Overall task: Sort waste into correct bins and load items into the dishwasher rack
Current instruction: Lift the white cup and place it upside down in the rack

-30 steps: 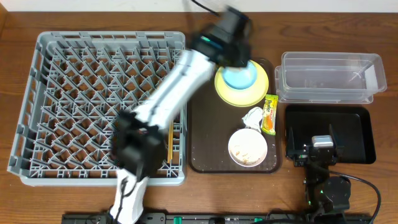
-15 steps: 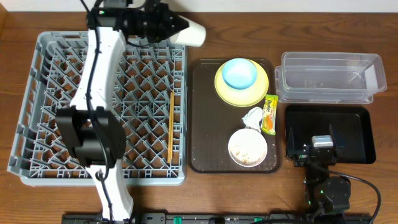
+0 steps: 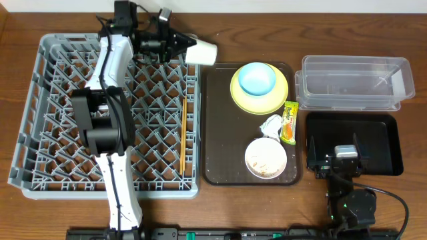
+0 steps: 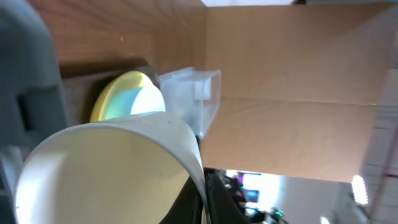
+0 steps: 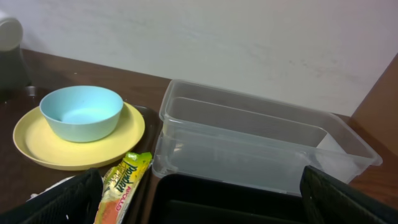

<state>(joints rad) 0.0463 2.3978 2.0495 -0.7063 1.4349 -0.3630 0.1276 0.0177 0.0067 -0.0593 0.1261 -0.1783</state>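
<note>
My left gripper (image 3: 188, 48) is shut on the small white cup (image 3: 202, 53), which it holds on its side above the far right corner of the grey dishwasher rack (image 3: 40, 100). In the left wrist view the fingers (image 4: 214, 202) pinch the wall of the cup (image 4: 112, 168). The chopsticks (image 3: 183, 137) lie in the rack near its right edge. The light blue bowl (image 3: 257, 78) sits on the yellow plate (image 3: 261, 100). The white bowl (image 3: 265, 158) holds crumbs, with the napkin (image 3: 271, 125) and snack wrapper (image 3: 289, 122) beside it. My right gripper (image 3: 337, 157) is open and empty over the black tray (image 3: 383, 143).
The plate, the bowls and the waste all rest on a brown serving tray (image 3: 220, 133) between the rack and the bins. The clear tub (image 3: 353, 81) stands behind the black tray. In the right wrist view the wrapper (image 5: 124, 180) lies just left of the black tray (image 5: 230, 199).
My left arm has swung from over the brown tray's far end to the rack's far right corner, carrying the white cup. The right arm has not moved.
</note>
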